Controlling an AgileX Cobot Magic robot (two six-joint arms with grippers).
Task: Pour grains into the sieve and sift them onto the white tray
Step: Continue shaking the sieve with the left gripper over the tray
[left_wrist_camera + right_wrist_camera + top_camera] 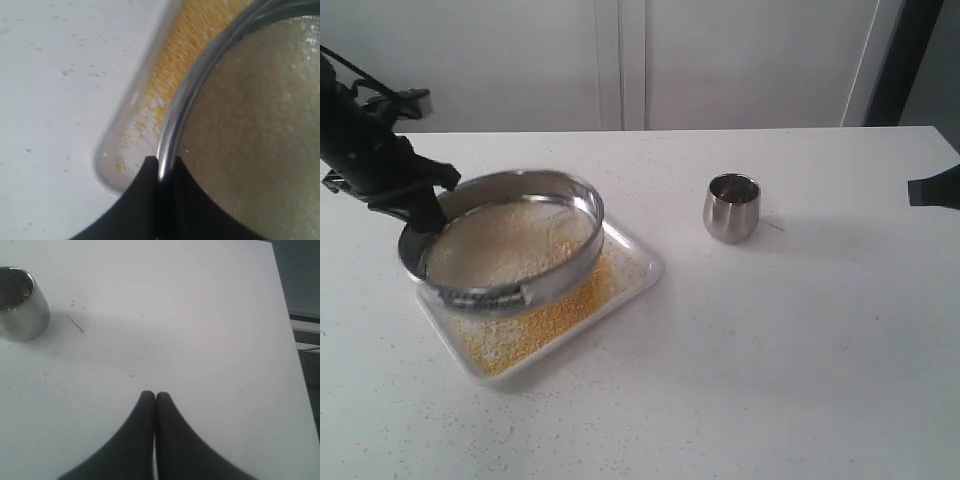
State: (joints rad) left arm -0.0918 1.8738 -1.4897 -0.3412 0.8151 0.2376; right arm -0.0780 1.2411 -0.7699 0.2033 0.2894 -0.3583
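L hand (161, 171) clamps sieve (563, 278) rim, over white tray (648, 264), cup (731, 210) well apart

This seems to be a robot lab or test room: a plain white table (800, 380) stands before bare white wall panels (740, 60), and a black robot arm (360, 150) is seen at the upper left of the frame.

Left arm (365, 150) enters at the left of the exterior view, dark and angled down. Left claw (162, 164) is clamped on the rim of the sieve (186, 97), one finger on either side of the wall. Right claw (154, 396) is closed, tips touching, empty, above the desk (200, 315). Right arm (935, 188) shows only as a dark part at the exterior view's right border.
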